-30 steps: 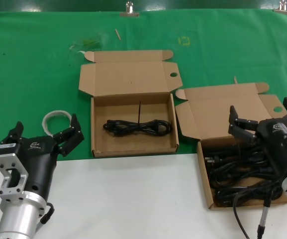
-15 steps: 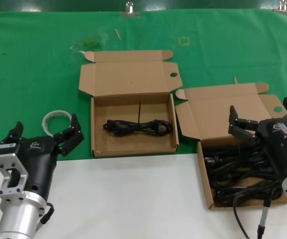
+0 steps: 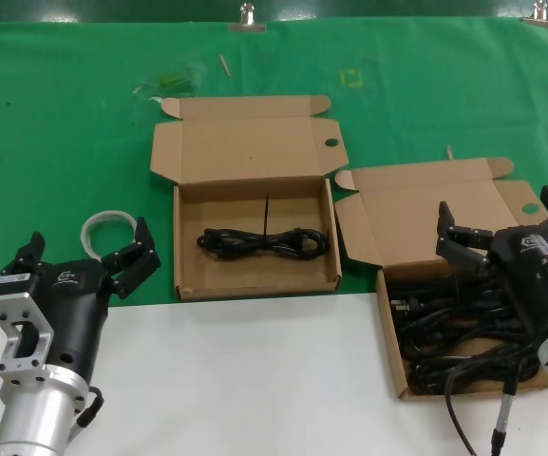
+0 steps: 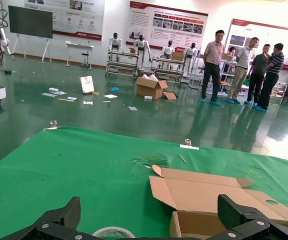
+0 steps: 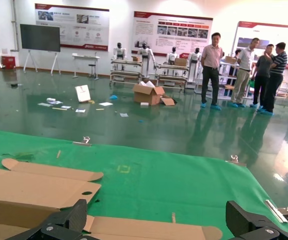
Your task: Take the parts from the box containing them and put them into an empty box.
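The box containing the parts (image 3: 390, 334) stands at the right, lid open, with several black coiled cords (image 3: 456, 334) piled in it. My right gripper (image 3: 498, 211) hovers open over its far side, holding nothing. The other box (image 3: 255, 282) stands open in the middle with one tied cord bundle (image 3: 262, 242) lying flat inside. My left gripper (image 3: 88, 242) waits open and empty at the near left, apart from both boxes. In the left wrist view my left gripper (image 4: 151, 210) faces the middle box's lid (image 4: 203, 192). In the right wrist view my right gripper (image 5: 157, 210) looks over the right box's lid flap (image 5: 148, 227).
A white tape roll (image 3: 103, 226) lies on the green cloth just beyond my left gripper, also seen in the left wrist view (image 4: 113, 233). A white table surface (image 3: 255, 380) runs along the front. Clips (image 3: 247, 17) hold the cloth at the far edge.
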